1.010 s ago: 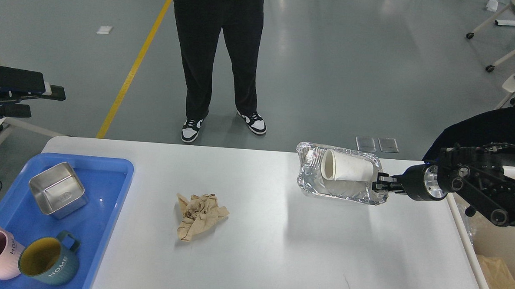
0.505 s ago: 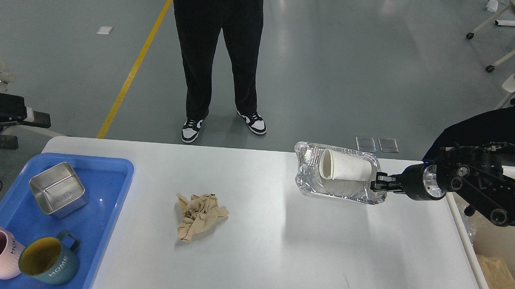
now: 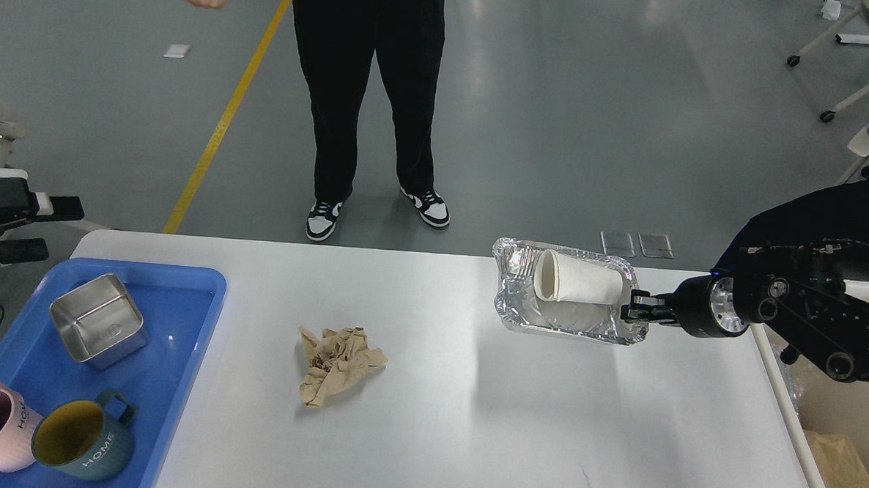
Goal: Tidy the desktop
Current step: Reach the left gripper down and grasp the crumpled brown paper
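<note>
Right gripper is pinching the near-right rim of the foil tray, carrying it with the paper cup lying on its side inside. Over the last second the tray has been held almost still above the desktop; its shadow is falling below it. Judging by this, trash removal is under way, likely toward the bin at four o'clock. Crumpled brown paper is waiting at mid-table. Left gripper, at nine o'clock beyond the table edge, is too unclear to read.
</note>
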Available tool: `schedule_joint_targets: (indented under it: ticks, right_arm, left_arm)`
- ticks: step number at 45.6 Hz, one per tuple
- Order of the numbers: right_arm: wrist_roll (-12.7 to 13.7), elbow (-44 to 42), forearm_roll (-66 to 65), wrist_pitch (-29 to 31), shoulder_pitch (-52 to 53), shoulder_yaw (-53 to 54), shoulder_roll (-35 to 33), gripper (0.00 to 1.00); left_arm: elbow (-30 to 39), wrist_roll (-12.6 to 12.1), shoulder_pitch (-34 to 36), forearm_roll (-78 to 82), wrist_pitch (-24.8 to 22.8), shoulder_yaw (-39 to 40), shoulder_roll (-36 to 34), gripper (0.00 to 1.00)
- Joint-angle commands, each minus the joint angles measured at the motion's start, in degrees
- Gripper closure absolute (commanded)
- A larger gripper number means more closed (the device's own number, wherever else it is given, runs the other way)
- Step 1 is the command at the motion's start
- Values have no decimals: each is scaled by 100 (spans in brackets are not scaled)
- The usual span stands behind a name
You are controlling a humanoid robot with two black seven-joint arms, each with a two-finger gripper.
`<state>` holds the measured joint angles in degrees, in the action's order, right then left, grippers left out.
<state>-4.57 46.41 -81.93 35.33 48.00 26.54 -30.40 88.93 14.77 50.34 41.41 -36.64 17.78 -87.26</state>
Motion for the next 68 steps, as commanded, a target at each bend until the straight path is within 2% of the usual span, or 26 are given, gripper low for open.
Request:
schedule_joint_targets:
  ticks: [1,5,8,13,16,19,30,43,53,59,64,68]
  right_arm:
    - [0,26,2,0,-1,0,16,100]
    - [9,122,2,-9,-1,0,16,100]
    - [9,193,2,-9,-1,0,16,100]
    - [18,202,2,-9,-1,0,16,100]
    - [18,202,2,-9,-1,0,16,100]
    - [18,202,2,-9,-1,0,16,100]
    - [18,202,-7,-18,-71,0,-10,100]
    - [44,184,-7,-114,-80,0,8,100]
    - [44,193,-7,-123,-71,0,16,100]
    - [44,202,-7,-123,-45,0,16,100]
    - [53,202,-7,-123,-10,0,16,100]
    - [53,202,-7,-123,8,0,16,100]
  left_arm:
    - [-7,-728,-200,384,797,-117,769,4]
    - [-16,-1466,-419,666,1825,-258,1718,4]
    - [-77,-1845,-622,859,2248,-319,2378,4]
    - [-542,-2083,-956,1623,2609,-311,3555,4]
    - [-990,-2136,-1088,2063,2864,-319,4355,4]
    - [-1386,-2206,-1246,2344,2900,-319,4918,5]
    - [-2590,-2224,-1422,3198,2952,-311,6211,5]
    - [-3426,-2224,-1369,3400,3181,-319,6871,5]
    - [-3751,-2233,-1396,3426,3339,-337,7196,8]
    - [-3971,-2242,-1387,3549,3383,-355,7442,13]
    - [-4085,-2277,-1369,3672,3383,-363,7583,25]
    - [-4094,-2399,-1378,3707,3374,-372,7592,35]
